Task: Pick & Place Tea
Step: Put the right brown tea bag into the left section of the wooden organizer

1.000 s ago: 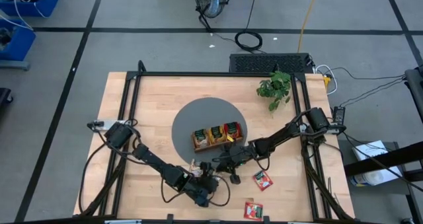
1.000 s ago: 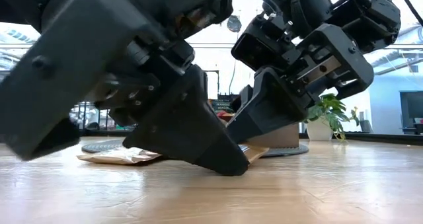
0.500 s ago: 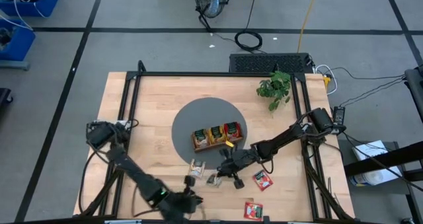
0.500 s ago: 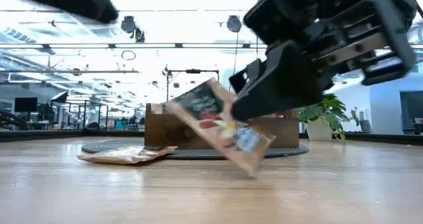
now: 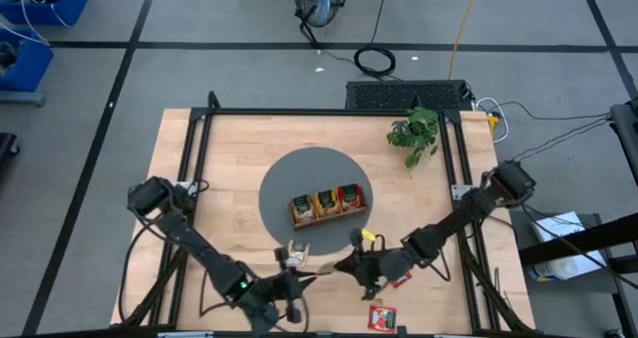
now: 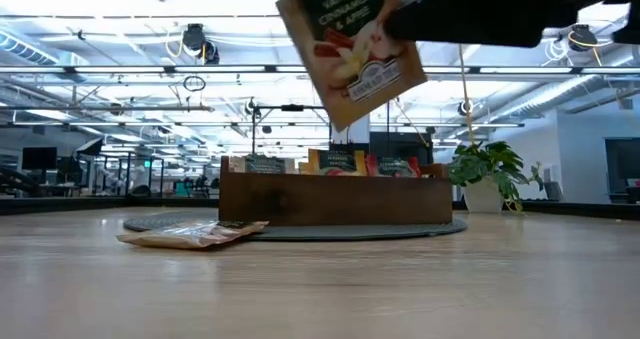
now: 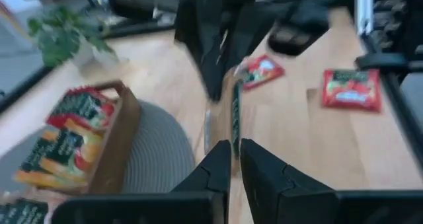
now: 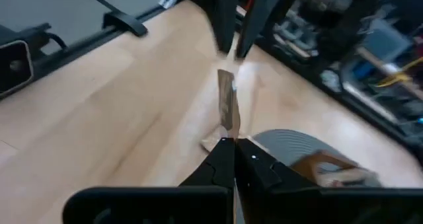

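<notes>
The right gripper (image 8: pixel 232 143) pinches a beige tea packet (image 6: pixel 350 49) by its edge, held aloft, long axis tilted. The left gripper (image 7: pixel 236 159) is nearly closed, empty.

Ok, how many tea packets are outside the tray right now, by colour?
Red packets, lying flat: 2
Beige packet, lying flat: 1
Beige packet held in the air by the right gripper: 1
Total: 4
</notes>
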